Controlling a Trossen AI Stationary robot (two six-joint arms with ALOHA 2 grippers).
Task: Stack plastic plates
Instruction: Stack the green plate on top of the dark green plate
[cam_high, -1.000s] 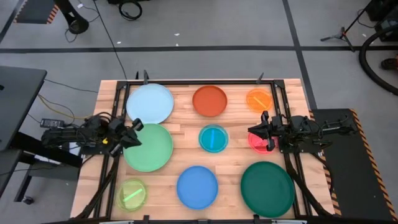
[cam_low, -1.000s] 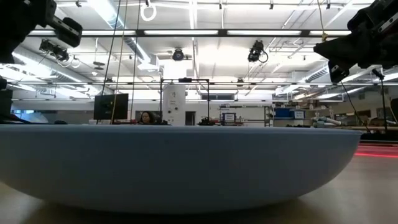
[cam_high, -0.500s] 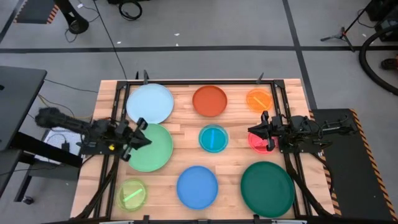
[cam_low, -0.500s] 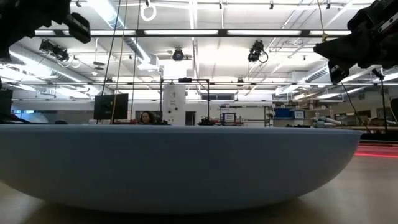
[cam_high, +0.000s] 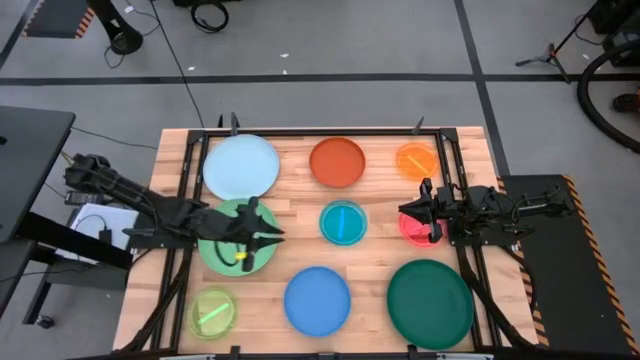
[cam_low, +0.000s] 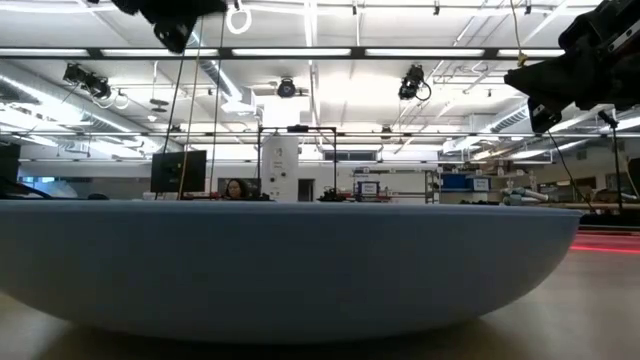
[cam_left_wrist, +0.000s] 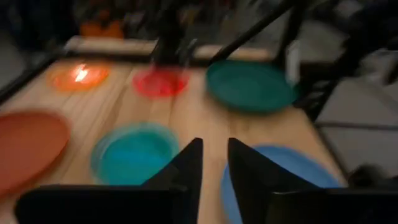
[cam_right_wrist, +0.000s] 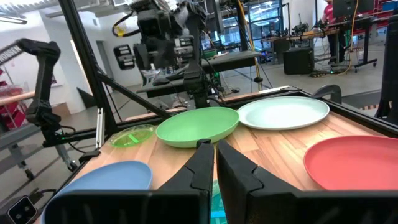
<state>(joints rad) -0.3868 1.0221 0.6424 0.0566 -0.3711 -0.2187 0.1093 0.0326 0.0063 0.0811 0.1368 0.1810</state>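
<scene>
Nine plastic plates (cam_high: 340, 162) lie flat and apart across the desk (cam_high: 295, 200), while the left claw (cam_high: 268, 240), fingers slightly parted and empty, hovers over the light green plate (cam_high: 222, 222) left of centre, and the right claw (cam_high: 408, 210), clenched, waits over the pink plate (cam_high: 412, 230).

9 plastic plates showing many colours on light wood.
Large ones (cam_high: 241, 165) pale blue, light green (cam_high: 222, 258), dark green (cam_high: 430, 303); table (cam_high: 380, 205) showing striped blond planks.

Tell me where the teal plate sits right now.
In the high view the teal plate lies mid-table, between the light green plate and the pink plate, with the red-orange plate behind it.
</scene>
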